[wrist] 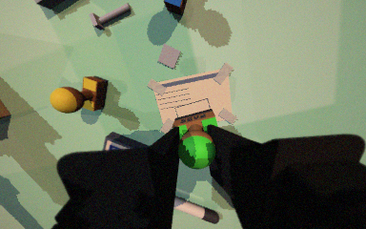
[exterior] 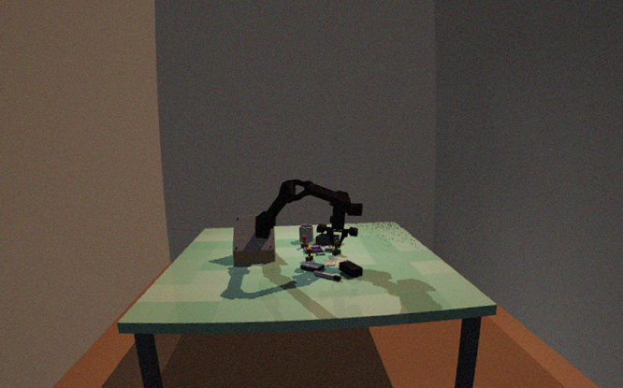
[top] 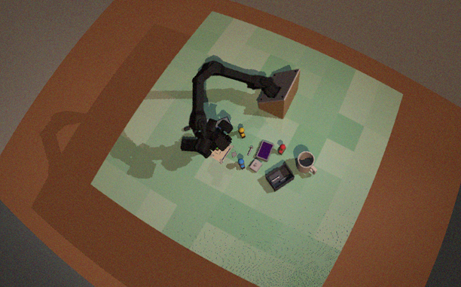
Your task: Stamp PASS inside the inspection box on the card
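My gripper (wrist: 193, 131) (exterior: 336, 244) is shut on the green-knobbed stamp (wrist: 196, 152) (exterior: 336, 252), whose brown block has PASS lettering on its side. The stamp is over the lower part of the cream card (wrist: 220, 95) (top: 221, 154); the gap beneath it is hard to judge. The inspection box (wrist: 193, 103) is a thin outline partly hidden by the block; its visible upper part is blank. The card is taped at its corners. The purple ink pad (top: 264, 150) (exterior: 317, 248) lies open. The stamp's inked face is hidden.
A yellow stamp (top: 241, 132) (wrist: 67, 100), a blue stamp (top: 241, 163) and a red stamp (top: 282, 148) stand around. A pale lid (top: 255, 164), a black tray (top: 280, 177) and a mug (top: 306, 160) are beyond. A marker (wrist: 196, 210) and a black box (exterior: 350, 268) lie near the card.
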Tool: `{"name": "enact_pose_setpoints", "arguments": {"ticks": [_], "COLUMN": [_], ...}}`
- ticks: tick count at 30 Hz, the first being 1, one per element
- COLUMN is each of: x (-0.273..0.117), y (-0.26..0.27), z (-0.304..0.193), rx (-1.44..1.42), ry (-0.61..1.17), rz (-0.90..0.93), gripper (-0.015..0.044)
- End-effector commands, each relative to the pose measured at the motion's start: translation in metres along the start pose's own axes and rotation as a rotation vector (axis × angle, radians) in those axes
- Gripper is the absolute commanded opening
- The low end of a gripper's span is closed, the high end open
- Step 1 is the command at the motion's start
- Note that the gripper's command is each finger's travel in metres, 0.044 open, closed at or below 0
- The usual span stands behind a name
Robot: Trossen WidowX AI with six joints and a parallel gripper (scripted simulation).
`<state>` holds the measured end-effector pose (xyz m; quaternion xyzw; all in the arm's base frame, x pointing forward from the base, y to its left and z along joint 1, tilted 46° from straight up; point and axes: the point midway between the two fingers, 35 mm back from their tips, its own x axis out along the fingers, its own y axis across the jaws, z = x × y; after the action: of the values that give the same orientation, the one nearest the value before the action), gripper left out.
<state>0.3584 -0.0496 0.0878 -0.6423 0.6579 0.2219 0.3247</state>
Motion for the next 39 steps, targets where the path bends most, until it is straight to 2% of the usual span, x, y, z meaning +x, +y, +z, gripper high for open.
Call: {"name": "enact_pose_setpoints", "arguments": {"ticks": [1, 39], "x": [0.004, 0.029], "y": [0.000, -0.002], "z": [-0.001, -0.002], "rx": [-0.003, -0.005], "ry": [0.005, 0.007], "rz": [0.002, 0.001], "gripper": [0.0000, 0.0000]}}
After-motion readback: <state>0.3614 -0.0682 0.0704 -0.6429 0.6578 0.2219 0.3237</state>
